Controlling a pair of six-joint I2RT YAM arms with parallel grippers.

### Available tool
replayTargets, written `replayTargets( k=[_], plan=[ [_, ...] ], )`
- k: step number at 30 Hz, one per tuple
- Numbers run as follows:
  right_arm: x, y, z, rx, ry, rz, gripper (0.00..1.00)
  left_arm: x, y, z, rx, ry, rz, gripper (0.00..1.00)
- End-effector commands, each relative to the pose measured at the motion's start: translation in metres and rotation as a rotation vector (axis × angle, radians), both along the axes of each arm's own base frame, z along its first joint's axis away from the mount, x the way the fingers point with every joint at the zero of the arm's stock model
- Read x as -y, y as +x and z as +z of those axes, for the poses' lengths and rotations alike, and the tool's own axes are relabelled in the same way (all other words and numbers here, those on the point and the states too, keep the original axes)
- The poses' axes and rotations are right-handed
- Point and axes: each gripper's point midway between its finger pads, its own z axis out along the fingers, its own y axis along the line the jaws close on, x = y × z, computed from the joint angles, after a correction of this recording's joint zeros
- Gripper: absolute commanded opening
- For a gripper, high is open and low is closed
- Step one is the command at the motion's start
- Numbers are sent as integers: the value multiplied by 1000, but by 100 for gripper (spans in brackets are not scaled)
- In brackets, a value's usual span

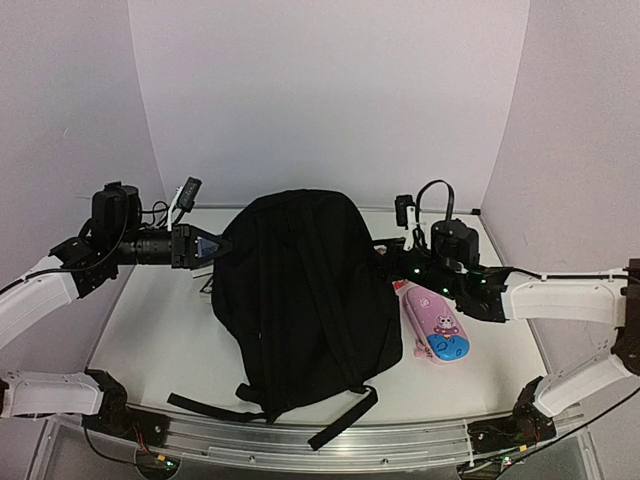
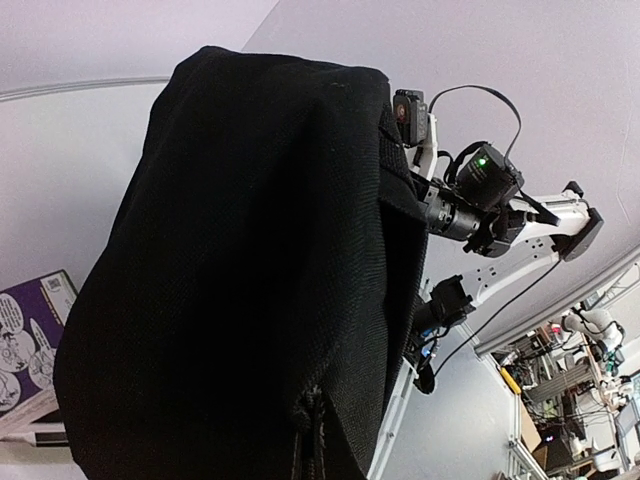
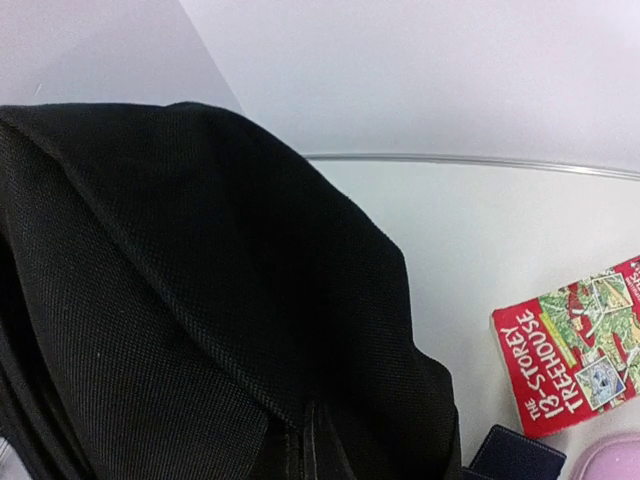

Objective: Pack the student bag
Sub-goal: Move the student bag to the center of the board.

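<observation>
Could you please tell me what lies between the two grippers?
The large black soft fabric backpack fills the stretch between the left gripper and right gripper, shown in the top view.

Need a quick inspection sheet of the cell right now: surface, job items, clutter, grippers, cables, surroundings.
Surface: white table, no spills seen.
Job's things: black student bag mid-table, straps trailing to the near edge.
Clutter: pink-and-blue pencil case right of the bag; red Treehouse book; comic-print book.
Grippers: left gripper and right gripper at the bag's upper sides, jaws closed.
Cables: black cable looped above the right wrist.
Surroundings: white walls.
</observation>
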Motion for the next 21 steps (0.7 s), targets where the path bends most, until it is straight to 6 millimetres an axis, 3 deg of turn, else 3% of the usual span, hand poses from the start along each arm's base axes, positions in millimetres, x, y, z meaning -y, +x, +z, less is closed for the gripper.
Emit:
replayTargets(
  k=[1,6,7,9,11,14,16,21],
  plan=[
    [-5,36,73,221,151,-127,0,4,19,26,145,-30,43,0],
    [-11,52,70,234,130,-170,0,5,26,33,182,-40,59,0],
    [-12,51,69,230,133,-164,4,6,27,33,185,-43,57,0],
    [-11,47,68,218,134,-149,20,7,27,35,187,-45,54,0],
    [-7,40,64,192,123,-138,51,8,29,35,178,-46,52,0],
    [3,26,61,140,99,-115,71,11,30,39,168,-67,37,0],
    [7,12,60,102,77,-76,78,12,28,48,187,-98,28,0],
    [8,-30,65,6,97,66,84,13,27,63,215,-121,26,0]
  ],
)
